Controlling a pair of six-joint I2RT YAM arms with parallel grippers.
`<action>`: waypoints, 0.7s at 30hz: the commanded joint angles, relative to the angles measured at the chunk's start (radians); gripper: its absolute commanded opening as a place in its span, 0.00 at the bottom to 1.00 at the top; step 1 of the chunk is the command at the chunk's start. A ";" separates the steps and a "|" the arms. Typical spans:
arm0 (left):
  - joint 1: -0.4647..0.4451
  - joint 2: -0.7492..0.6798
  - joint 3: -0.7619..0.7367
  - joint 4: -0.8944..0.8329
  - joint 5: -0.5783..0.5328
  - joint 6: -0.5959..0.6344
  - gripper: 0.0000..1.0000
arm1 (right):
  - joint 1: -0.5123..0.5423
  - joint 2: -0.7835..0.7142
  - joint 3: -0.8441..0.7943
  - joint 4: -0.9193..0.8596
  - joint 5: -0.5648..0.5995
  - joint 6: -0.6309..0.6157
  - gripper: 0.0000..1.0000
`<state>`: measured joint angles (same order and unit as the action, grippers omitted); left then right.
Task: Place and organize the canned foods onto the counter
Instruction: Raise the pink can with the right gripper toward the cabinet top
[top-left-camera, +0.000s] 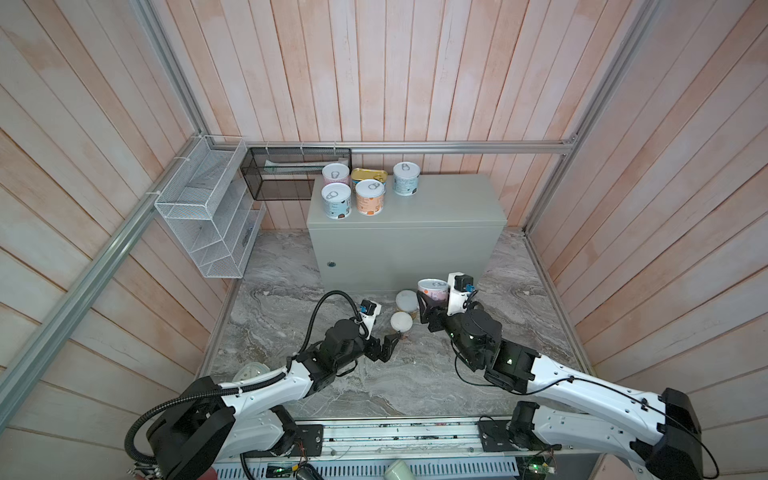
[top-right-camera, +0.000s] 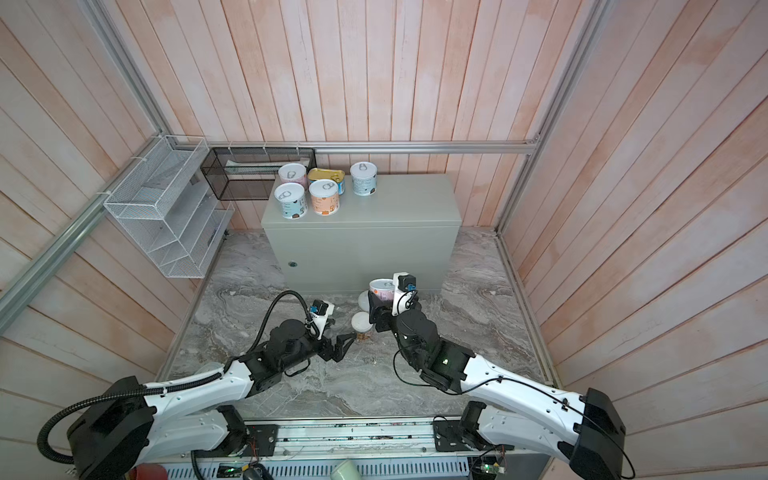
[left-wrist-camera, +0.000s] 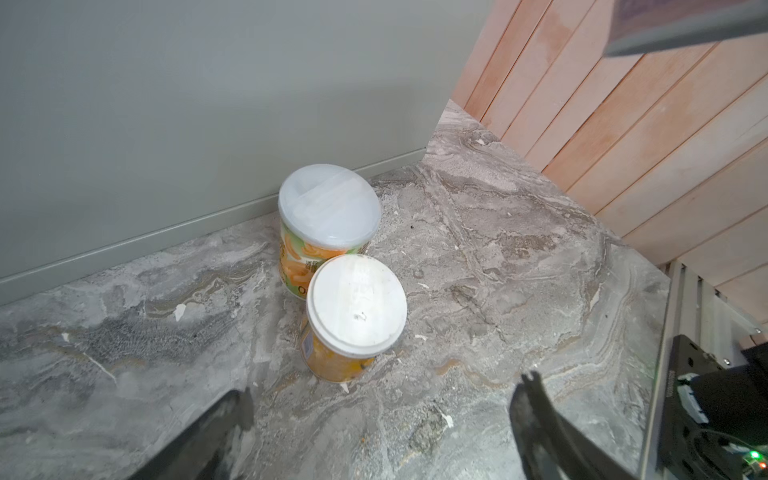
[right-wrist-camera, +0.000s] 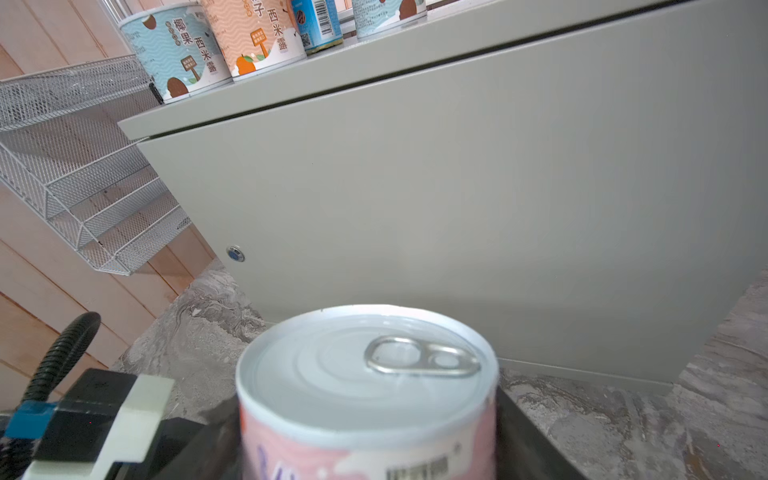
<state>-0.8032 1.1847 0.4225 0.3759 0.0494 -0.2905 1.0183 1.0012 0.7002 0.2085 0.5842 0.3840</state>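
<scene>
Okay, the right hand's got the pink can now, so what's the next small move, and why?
Probably raise the pink can straight up. The right hand is closed on it upright, but it sits low in front of the counter, below the top where the other cans stand. It likely has to clear that front edge before moving in.

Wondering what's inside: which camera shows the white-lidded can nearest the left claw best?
The left wrist view: the can stands close and large, white lid and orange label clear. Both top views show it small, mostly lid. The right wrist view misses it.
</scene>
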 joint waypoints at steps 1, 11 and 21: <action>0.004 -0.006 -0.031 0.059 0.008 -0.020 1.00 | -0.006 -0.006 0.082 0.081 -0.014 -0.030 0.68; 0.004 -0.037 -0.052 0.077 0.011 -0.024 1.00 | -0.010 0.005 0.233 0.066 -0.038 -0.093 0.68; 0.004 -0.040 -0.056 0.076 -0.017 -0.015 1.00 | -0.038 0.084 0.460 0.053 0.007 -0.254 0.67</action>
<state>-0.8032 1.1610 0.3771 0.4271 0.0479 -0.3073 0.9951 1.0706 1.0847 0.2085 0.5682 0.2058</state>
